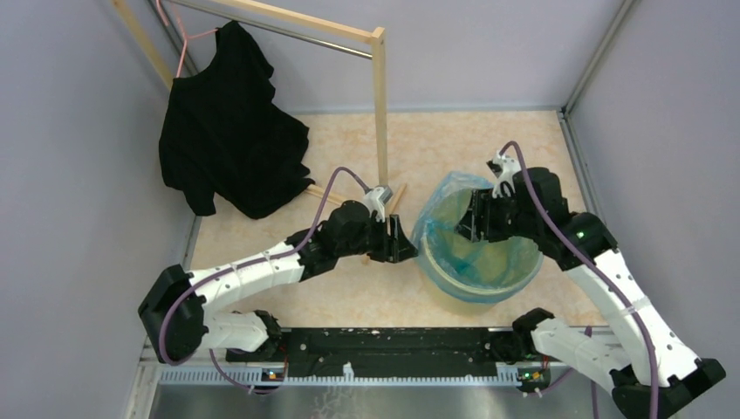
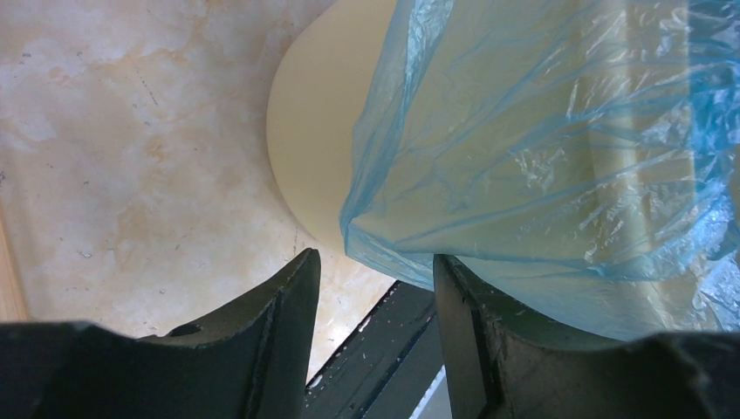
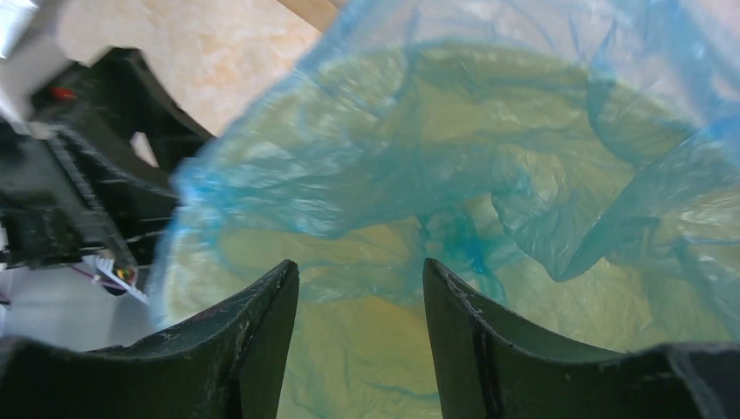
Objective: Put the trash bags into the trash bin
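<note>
At centre right of the top view, the bin holds the bag, its mouth draped over the left and front rim. Left gripper and right gripper: jaws parted, empty. Left to do, apparently: seating the rest.

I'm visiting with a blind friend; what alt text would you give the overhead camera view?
Two white-and-black robot arms reach toward a pale yellow trash bin with a translucent blue trash bag spread inside: the left hand just outside its wall, the right hand over its opening. A black garment hangs from a wooden rack behind.
</note>
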Robot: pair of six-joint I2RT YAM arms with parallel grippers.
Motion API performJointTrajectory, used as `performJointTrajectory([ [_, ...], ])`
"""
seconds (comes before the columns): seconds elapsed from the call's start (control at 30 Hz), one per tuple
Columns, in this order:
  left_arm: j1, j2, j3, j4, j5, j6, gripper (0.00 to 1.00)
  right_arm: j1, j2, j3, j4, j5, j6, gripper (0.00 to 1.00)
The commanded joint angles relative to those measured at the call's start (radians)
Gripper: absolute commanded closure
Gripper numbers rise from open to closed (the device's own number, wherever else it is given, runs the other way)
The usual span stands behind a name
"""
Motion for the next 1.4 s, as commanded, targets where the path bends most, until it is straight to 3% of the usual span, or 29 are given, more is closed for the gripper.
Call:
performJointTrajectory([
  [0.0,0.001,0.019,0.004,0.066,0.017,0.012,0.43,0.010,0.023,-0.092,0.068,0.054,0.040,0.45],
  [0.2,0.001,0.014,0.007,0.037,-0.028,0.043,0.45,0.010,0.117,-0.208,0.390,0.092,0.052,0.40],
  [0.27,0.001,0.008,0.008,0.024,-0.054,0.059,0.45,0.010,0.150,-0.237,0.510,0.108,0.038,0.35],
  [0.43,0.002,-0.007,0.017,-0.045,-0.121,0.081,0.38,0.010,0.297,-0.217,0.677,0.125,-0.032,0.26],
  [0.57,0.002,-0.020,0.032,-0.081,-0.147,0.132,0.31,0.010,0.344,-0.158,0.622,0.106,-0.077,0.24],
  [0.67,0.002,-0.040,0.029,-0.098,-0.172,0.162,0.26,0.010,0.282,-0.167,0.539,0.104,-0.069,0.21],
  [0.87,0.002,-0.074,0.020,-0.092,-0.186,0.190,0.16,0.009,0.140,-0.113,0.200,0.167,-0.086,0.11],
  [1.0,0.002,-0.075,0.029,-0.081,-0.168,0.196,0.11,0.010,0.159,-0.072,0.032,0.232,-0.097,0.07],
  [1.27,0.002,-0.146,0.018,-0.096,-0.168,0.198,0.07,0.035,0.201,-0.169,0.163,0.197,0.010,0.07],
  [1.37,0.002,-0.187,-0.011,-0.095,-0.175,0.200,0.06,0.074,0.252,-0.221,0.244,0.279,0.055,0.07],
])
